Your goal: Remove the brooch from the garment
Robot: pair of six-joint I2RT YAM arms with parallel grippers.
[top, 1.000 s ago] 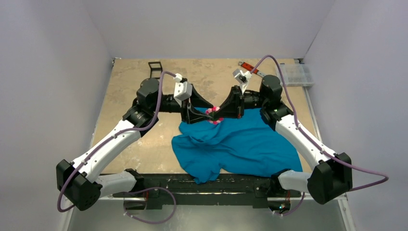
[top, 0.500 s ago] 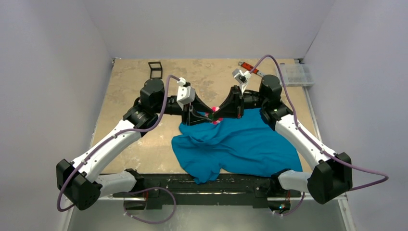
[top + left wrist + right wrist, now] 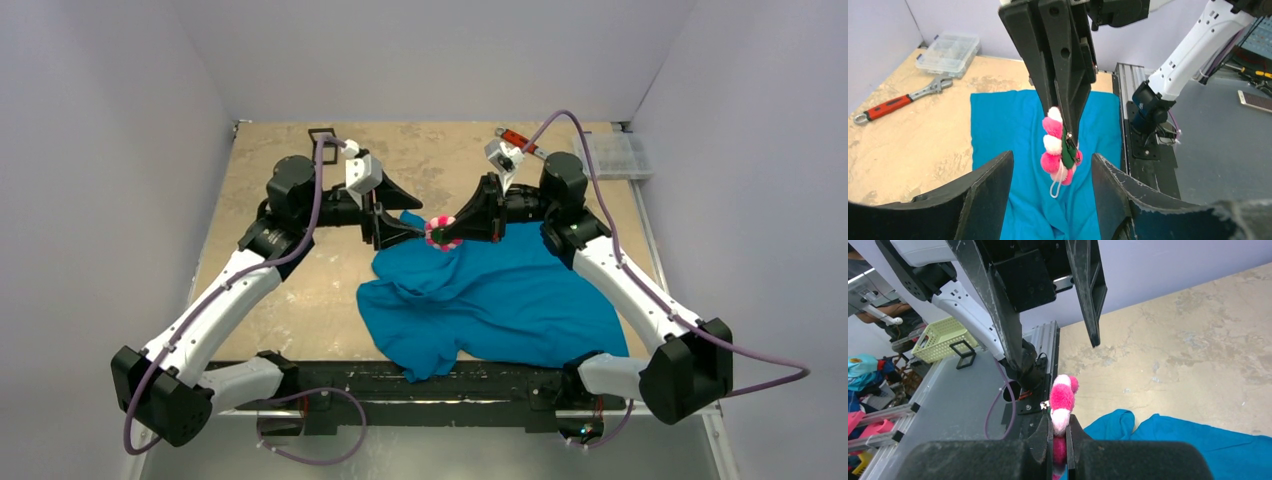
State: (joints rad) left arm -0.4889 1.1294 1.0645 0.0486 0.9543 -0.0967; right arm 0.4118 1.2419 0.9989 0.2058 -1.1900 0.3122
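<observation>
At the centre of the top view, the brooch [image 3: 436,231] is kept pinched in the closed right gripper [image 3: 441,236] above the garment's [image 3: 500,290] upper edge, apparently clear of the fabric, while the left gripper [image 3: 405,230] is held spread and empty beside it.

Between the two arms we find little room: the right gripper [image 3: 1068,120], pinched on the brooch [image 3: 1055,149], stands directly before the spread fingers of the left gripper [image 3: 403,228]. We note open table [image 3: 310,300] left of the garment [image 3: 510,300] and beyond it. Along the far edge, a wrench [image 3: 518,139], a clear box [image 3: 617,155] and a black frame [image 3: 322,131] obstruct; walls [image 3: 120,150] bound three sides.
</observation>
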